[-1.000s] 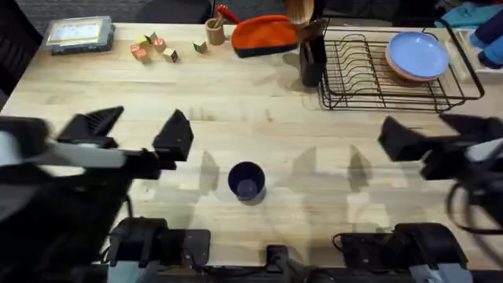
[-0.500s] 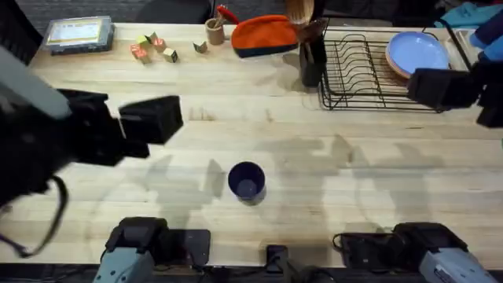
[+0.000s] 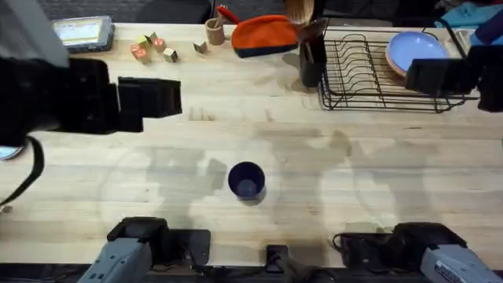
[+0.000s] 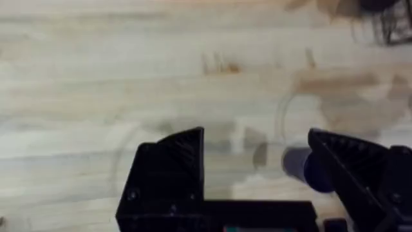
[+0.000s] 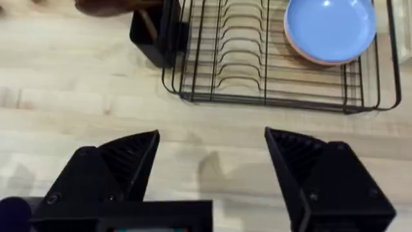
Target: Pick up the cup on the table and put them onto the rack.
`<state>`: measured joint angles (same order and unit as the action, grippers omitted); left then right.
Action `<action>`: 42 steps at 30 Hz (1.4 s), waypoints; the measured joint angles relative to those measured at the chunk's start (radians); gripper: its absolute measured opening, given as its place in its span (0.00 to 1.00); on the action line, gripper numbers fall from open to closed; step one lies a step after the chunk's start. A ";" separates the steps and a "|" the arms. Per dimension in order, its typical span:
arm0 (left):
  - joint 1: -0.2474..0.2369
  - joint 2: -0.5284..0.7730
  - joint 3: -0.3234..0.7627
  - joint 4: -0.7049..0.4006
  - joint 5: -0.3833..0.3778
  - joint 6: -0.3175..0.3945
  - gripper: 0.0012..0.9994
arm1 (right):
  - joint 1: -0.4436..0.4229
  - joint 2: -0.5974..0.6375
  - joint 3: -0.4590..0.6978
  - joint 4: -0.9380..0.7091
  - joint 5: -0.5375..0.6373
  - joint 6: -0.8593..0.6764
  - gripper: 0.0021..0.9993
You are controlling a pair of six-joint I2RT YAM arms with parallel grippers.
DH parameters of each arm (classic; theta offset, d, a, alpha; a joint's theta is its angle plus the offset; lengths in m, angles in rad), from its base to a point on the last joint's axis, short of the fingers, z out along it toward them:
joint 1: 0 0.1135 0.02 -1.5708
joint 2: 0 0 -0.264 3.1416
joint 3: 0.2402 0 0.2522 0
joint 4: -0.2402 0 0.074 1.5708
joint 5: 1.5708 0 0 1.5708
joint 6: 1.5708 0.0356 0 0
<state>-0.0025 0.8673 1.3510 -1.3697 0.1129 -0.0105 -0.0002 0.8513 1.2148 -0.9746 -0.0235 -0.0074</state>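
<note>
So from overhead we saw the navy-blue cup sitting upright on the butcher-block table, near the front edge and roughly in the middle between the two arm bases, with nothing touching it. The black wire dish rack was way over at the far right of the table, well apart from the cup, holding a pale blue plate stacked on a pink one at its right end. Just beside the rack's left end stood a black utensil holder with wooden utensils sticking out. The left gripper hung high over the left side of the table, big and dark under the camera, well apart from the cup. In the left wrist view we could see the left gripper with its fingers spread wide and nothing between them, and the cup peeking out just past the edge of one finger, lying on bare wood below. The right gripper was up over the rack's near edge in the overhead shot. In its own wrist view the right gripper also had its jaws apart and empty, with the rack, the blue plate and the utensil holder all showing beyond it. Along the far edge we also noticed an orange pouch, some small wooden blocks and a small tan wooden cup.
</note>
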 joint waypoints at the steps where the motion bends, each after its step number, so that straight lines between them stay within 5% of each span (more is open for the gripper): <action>1: 0.000 0.009 0.000 0.001 0.000 0.000 0.99 | 0.000 0.000 0.000 0.009 0.000 0.000 1.00; 25: 0.000 0.024 0.000 -0.021 0.000 0.000 0.99 | 0.000 0.000 0.001 0.040 -0.003 0.031 1.00; 33: 0.000 0.024 0.000 -0.024 0.003 0.011 0.99 | 0.016 0.029 0.004 0.061 -0.138 0.034 1.00; 39: 0.000 0.024 0.000 -0.021 0.038 0.012 0.99 | 0.121 0.090 0.004 0.058 -0.199 0.028 1.00; 42: 0.000 0.024 0.000 -0.013 0.049 0.013 0.99 | 0.285 0.123 0.004 0.058 -0.211 -0.013 1.00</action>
<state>-0.0025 0.8909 1.3510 -1.3830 0.1619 0.0021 0.2844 0.9740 1.2186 -0.9169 -0.2340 -0.0200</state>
